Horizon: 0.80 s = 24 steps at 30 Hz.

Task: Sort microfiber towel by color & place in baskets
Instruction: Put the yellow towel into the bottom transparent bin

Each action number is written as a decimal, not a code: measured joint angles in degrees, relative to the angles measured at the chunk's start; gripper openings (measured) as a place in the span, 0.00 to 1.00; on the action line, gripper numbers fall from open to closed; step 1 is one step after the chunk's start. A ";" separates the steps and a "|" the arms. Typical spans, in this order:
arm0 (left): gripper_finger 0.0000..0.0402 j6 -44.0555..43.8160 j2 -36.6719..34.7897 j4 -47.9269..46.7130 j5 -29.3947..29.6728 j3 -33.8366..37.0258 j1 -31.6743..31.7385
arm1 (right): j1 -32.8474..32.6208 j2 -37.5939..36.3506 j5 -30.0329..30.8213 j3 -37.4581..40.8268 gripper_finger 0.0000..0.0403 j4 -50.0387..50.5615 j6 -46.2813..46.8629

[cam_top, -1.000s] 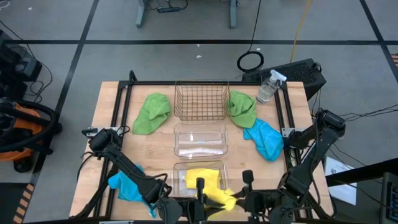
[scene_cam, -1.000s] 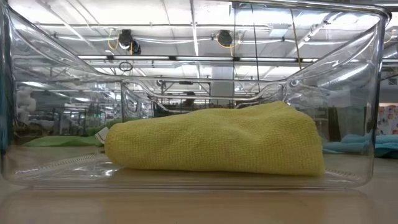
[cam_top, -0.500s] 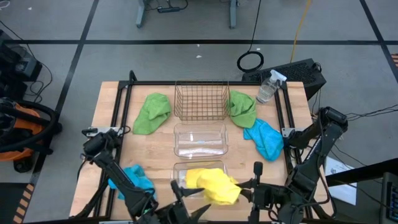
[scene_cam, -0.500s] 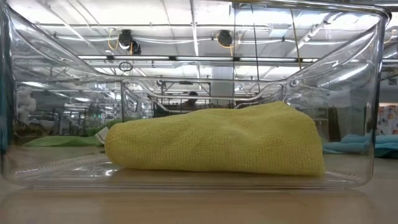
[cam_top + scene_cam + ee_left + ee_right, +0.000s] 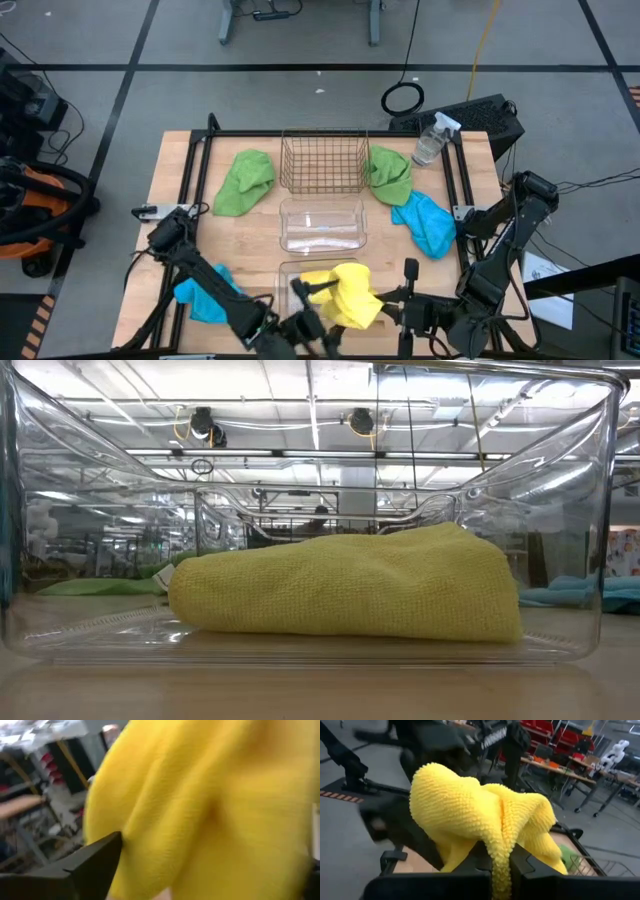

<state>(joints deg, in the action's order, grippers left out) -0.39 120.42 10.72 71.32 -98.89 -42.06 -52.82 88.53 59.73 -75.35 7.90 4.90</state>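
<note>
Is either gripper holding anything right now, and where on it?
The right gripper is shut on a yellow towel, pinching a fold at its lower edge so it bunches above the fingers. The left gripper is open beside the towel, holding nothing.

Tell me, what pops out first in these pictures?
A bright yellow towel pinched in the right gripper, held up over the clear basket at the table's near edge. Another yellow towel already lies inside that basket, while green towels flank the wire basket.

Just ahead of the right gripper [image 5: 385, 298] the left gripper [image 5: 312, 292] blocks; beyond them the middle clear basket [image 5: 322, 224] stands open, bare wood beside it
</note>
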 joint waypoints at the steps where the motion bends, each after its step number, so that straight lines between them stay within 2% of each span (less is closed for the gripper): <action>1: 0.90 -0.98 0.00 0.73 0.79 0.00 0.44 | -0.01 0.00 0.01 0.00 0.01 -0.51 -0.72; 3: 0.77 -1.82 -0.13 1.43 1.66 0.00 0.68 | -0.02 0.00 0.30 -0.01 0.01 -0.52 -1.05; 5: 0.59 -1.13 -0.15 1.94 1.06 -0.01 0.38 | -0.23 0.00 0.29 -0.02 0.01 -0.33 -1.40; 10: 0.09 4.61 -0.15 7.79 -6.85 -0.02 -1.01 | -0.58 0.08 1.86 -0.02 0.02 -0.02 -0.82; 11: 0.05 5.54 -0.15 9.09 -8.31 -0.02 -1.26 | -0.61 0.32 3.15 -0.02 0.02 -0.04 -0.25; 13: 0.05 7.47 -0.15 11.76 -9.86 -0.02 -1.57 | -0.60 1.21 4.50 -0.09 0.03 -0.10 0.24; 18: 0.05 9.97 -0.15 12.66 -14.54 -0.02 -1.86 | -0.50 3.66 0.97 -0.09 0.06 -0.11 4.94; 24: 0.02 12.01 -0.15 13.85 -13.13 -0.02 -1.65 | -0.50 6.25 -1.33 -0.09 0.11 -0.96 9.73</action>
<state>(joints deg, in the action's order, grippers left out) 11.63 120.27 24.58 58.19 -98.91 -43.71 -53.32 94.79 58.40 -75.44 6.94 14.63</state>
